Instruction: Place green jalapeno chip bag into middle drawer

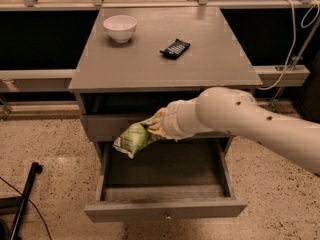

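Gripping the green jalapeno chip bag (pixel 132 139), the gripper (pixel 154 129) is clamped on the bag's right end, and its yellowish fingers (pixel 158 120) are closed into the crumpled foil. Gripper sits in front of the cabinet's face, just under the tabletop edge and over the back left part of the open drawer. Bag sticks out from the gripper toward 8 o'clock, hanging in the air and tilted down to the left. It is not touching the drawer floor as far as I can tell. White arm (pixel 250 126) runs from the gripper toward 4 o'clock and leaves the picture at the right edge.

Middle drawer (pixel 165 210) is pulled out wide below, at 6 o'clock from the bag. Plank floor, grey side walls, tiny knob on the front wall. Bag hovers above its rear left corner. Closed drawer front (pixel 97 126) is just behind the bag, at its 10 o'clock, partly hidden by bag and gripper.

Grey cabinet top (pixel 165 69) is at 12 o'clock from the gripper. White bowl (pixel 120 28) stands on it at the far left, about 11 o'clock. Small dark packet (pixel 175 48) lies near the top's middle, about 12 o'clock from the gripper, well apart from the bowl.

Speckled floor (pixel 45 144) all around. Black stand leg (pixel 25 199) at 8 o'clock, bottom left corner. Pale cable (pixel 292 34) hangs at 2 o'clock, right edge.
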